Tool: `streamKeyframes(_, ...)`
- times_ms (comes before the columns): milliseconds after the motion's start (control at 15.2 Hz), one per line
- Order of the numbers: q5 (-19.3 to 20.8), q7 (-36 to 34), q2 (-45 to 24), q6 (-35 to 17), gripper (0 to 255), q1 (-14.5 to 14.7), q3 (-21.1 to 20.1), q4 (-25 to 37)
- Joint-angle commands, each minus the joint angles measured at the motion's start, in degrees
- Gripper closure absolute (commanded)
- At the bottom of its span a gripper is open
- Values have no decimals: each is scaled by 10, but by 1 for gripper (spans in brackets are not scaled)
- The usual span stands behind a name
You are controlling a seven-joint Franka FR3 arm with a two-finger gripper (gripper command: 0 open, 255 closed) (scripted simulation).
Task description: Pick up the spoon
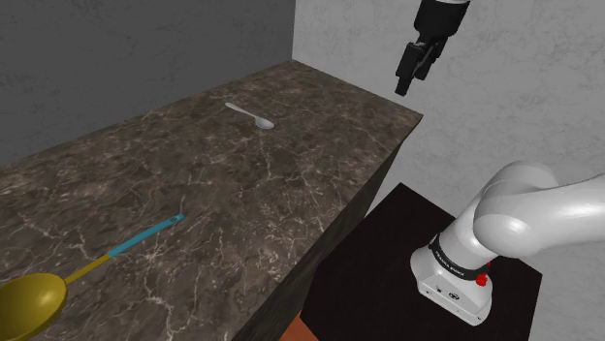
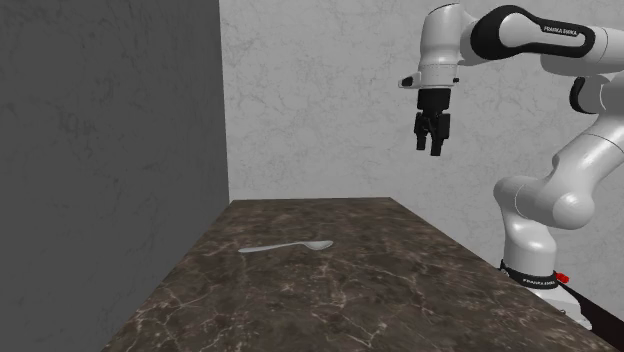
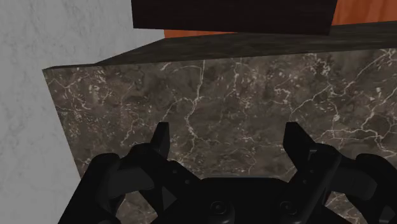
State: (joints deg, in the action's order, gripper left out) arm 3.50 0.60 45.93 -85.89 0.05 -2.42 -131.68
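While the tool (image 1: 405, 85) hangs high over the edge of the table (image 1: 291, 194), fingers (image 3: 160, 137) apart and empty, the white spoon (image 1: 250, 115) lies flat on the tabletop, well apart. Nothing is accomplished yet: approach, descent, grasp and lift all remain.

Shoulder view is taken high beside the stand (image 1: 378, 262) at lower right, angled down the counter (image 1: 242, 184). Second exterior is set low, lengthwise, facing the back wall (image 2: 320, 100). Counter is shared, wrist included.

Dark veined-stone bench (image 1: 291, 184) set into a wall corner
A dark grey wall (image 1: 116, 58) stands at ten o'clock in the shoulder view, a pale mottled wall (image 1: 349, 39) at one o'clock — an orange-brown floor (image 1: 302, 332) strip at six.
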Motion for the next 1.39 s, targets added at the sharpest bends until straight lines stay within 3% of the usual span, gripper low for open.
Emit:
streamKeyframes(0, 0, 0, 0, 0, 0, 0, 0, 0)
streamKeyframes(660, -42, -23, -218, -91, 0, 14, -19, 101)
streamKeyframes(1320, -71, -39, -446, -121, 0, 29, -37, 275)
